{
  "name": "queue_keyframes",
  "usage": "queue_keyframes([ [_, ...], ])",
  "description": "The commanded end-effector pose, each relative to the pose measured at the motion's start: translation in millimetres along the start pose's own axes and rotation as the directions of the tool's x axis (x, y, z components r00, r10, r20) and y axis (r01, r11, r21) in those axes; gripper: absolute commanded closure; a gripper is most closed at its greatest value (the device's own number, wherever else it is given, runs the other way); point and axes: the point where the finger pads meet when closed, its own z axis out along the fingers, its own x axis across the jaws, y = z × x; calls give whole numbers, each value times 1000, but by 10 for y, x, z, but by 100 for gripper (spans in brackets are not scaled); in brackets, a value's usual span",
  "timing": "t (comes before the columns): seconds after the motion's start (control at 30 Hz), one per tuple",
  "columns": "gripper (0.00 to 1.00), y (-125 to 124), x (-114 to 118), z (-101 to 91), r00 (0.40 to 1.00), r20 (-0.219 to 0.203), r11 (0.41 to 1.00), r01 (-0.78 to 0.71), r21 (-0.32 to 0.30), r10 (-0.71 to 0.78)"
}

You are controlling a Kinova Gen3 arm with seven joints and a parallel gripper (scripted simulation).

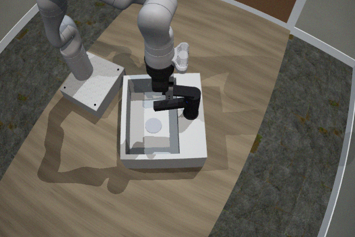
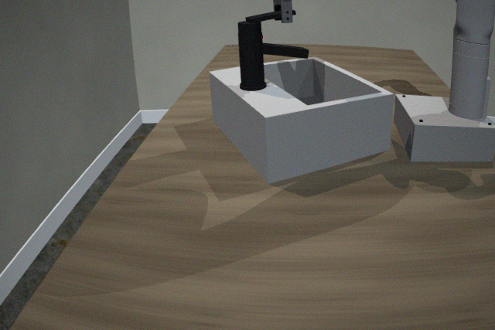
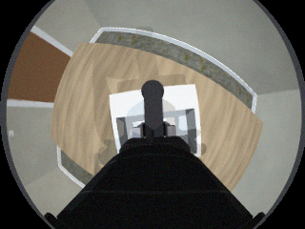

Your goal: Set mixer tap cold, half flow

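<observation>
A black mixer tap [image 1: 191,105] stands on the right rim of a white sink block [image 1: 162,119]; it also shows in the exterior view [image 2: 250,56]. Its spout [image 1: 167,104] reaches out over the basin. The lever [image 1: 183,90] sits above the spout, raised a little and turned to the far side of the spout; it also shows in the exterior view [image 2: 265,16]. A red dot [image 2: 261,35] marks the tap body, and a blue dot [image 1: 186,102] shows on its other side. My gripper [image 1: 170,92] hangs straight down and is shut on the lever's outer end [image 2: 286,12]. In the wrist view the lever [image 3: 152,105] runs forward from the fingers.
The arm's grey base block [image 1: 93,85] stands left of the sink, close to its corner. The basin has a round drain [image 1: 153,125]. The wooden table [image 1: 143,156] ends in dark stone floor on both sides.
</observation>
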Motion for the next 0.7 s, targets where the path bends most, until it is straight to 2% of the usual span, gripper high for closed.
queue_keyframes([
  [0.0,100,-5,27,-7,1000,3,1000,31,2,-31],
  [0.67,100,-36,214,-6,957,2,957,290,3,-290],
])
